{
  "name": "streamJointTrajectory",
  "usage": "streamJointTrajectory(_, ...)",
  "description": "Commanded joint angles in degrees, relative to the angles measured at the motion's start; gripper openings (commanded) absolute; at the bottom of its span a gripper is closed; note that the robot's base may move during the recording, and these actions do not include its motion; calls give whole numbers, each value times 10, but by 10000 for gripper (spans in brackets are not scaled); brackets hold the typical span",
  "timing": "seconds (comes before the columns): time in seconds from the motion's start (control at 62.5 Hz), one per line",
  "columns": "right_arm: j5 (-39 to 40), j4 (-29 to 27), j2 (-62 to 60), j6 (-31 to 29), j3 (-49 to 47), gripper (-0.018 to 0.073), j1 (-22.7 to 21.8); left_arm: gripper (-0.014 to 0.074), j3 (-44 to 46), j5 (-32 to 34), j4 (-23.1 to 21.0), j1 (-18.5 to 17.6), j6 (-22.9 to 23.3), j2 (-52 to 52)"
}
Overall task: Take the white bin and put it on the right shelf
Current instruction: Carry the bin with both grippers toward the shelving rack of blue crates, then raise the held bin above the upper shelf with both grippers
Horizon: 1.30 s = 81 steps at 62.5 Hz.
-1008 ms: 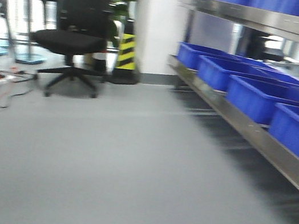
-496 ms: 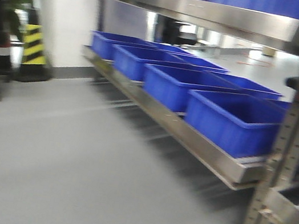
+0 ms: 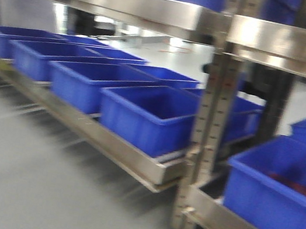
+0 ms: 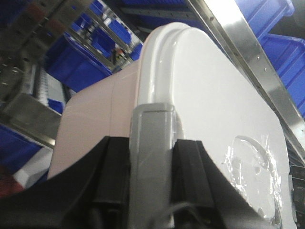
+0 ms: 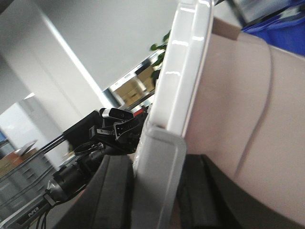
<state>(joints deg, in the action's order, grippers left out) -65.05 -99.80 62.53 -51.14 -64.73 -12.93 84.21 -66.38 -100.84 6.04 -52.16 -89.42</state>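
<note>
Grey flooring (image 3: 16, 185) ran in front of a steel rack whose low tier (image 3: 128, 156) carried a row of blue open crates (image 3: 146, 116) along its front edge, ending at a perforated upright (image 3: 209, 130); this front view was blurred. The white bin (image 4: 214, 90) was off the rack, carried between both arms with its lid on. The left gripper (image 4: 150, 143) was clamped on the lid rim, with a grey finger (image 4: 151, 124) lying over the rim edge. The right gripper (image 5: 157, 167) was clamped on another part of the rim, beside the pinkish side wall with its curved ridge. In the left wrist view the right shelf (image 4: 252, 52), a shiny rail with small screws, ran near the lid's far edge; whether they touched could not be determined
</note>
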Motion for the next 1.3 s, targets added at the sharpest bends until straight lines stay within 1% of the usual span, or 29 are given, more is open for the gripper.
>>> streamJointTrajectory(0.0, -42, -70, -15, -14, -20, 178, 8, -98, 22, -84, -58, -11, -5, 31)
streamJointTrajectory(1.28, -42, -70, -15, -14, -20, 178, 8, -98, 22, -82, -58, -11, -5, 31)
